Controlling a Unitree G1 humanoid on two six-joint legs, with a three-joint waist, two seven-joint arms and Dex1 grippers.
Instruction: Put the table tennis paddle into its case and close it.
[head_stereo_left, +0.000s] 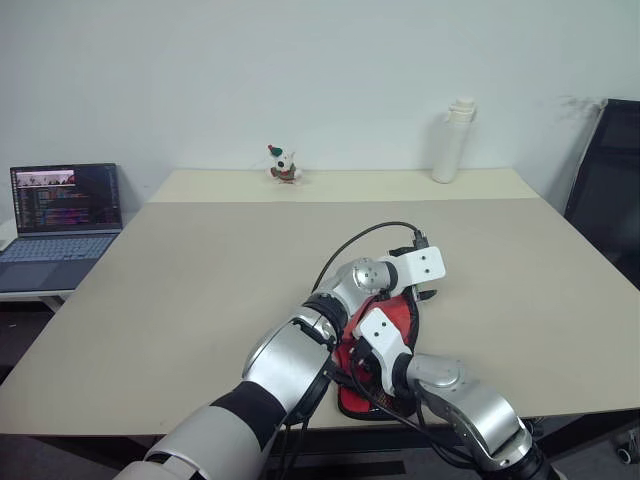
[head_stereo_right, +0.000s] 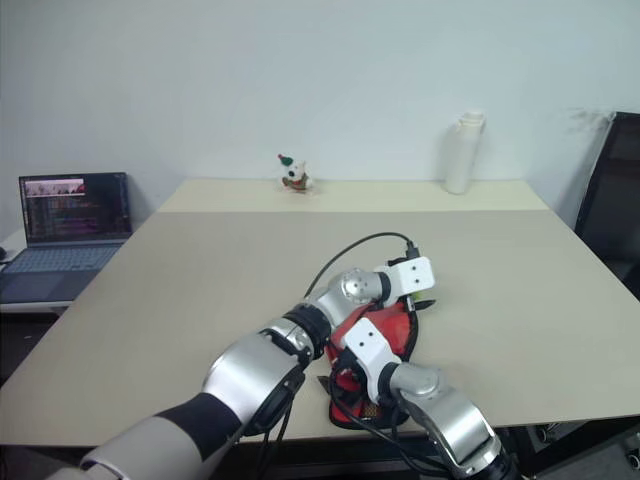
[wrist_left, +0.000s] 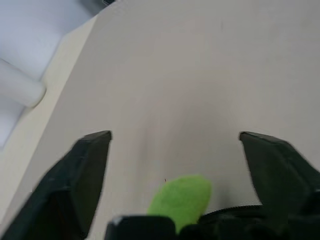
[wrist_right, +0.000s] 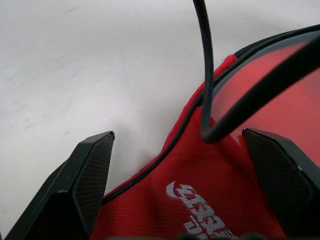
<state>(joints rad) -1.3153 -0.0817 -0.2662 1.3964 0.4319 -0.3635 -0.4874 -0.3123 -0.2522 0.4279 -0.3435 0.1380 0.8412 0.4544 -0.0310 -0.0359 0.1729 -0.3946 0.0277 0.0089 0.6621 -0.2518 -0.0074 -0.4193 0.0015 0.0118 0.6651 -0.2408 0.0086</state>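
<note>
Case (head_stereo_left: 398, 322) lies low and centre in the head view, under both arms. Your left gripper (wrist_left: 175, 150) stands released just past the green pull tag (wrist_left: 181, 199); the right gripper (wrist_right: 177, 150) spreads unclenched over red fabric. Closing looks underway; next, regrasp that tag.

The case (wrist_right: 195, 200) is in red woven cloth, matt, printed white logo; table (head_stereo_left: 200, 280) smooth matt beige; green tag (wrist_left: 182, 197) soft-looking.

Both arms crowd the case (head_stereo_left: 395, 325) at the near table (head_stereo_left: 200, 290) edge; toy (head_stereo_left: 283, 165) and bottle (head_stereo_left: 452, 141) stand well apart.
</note>
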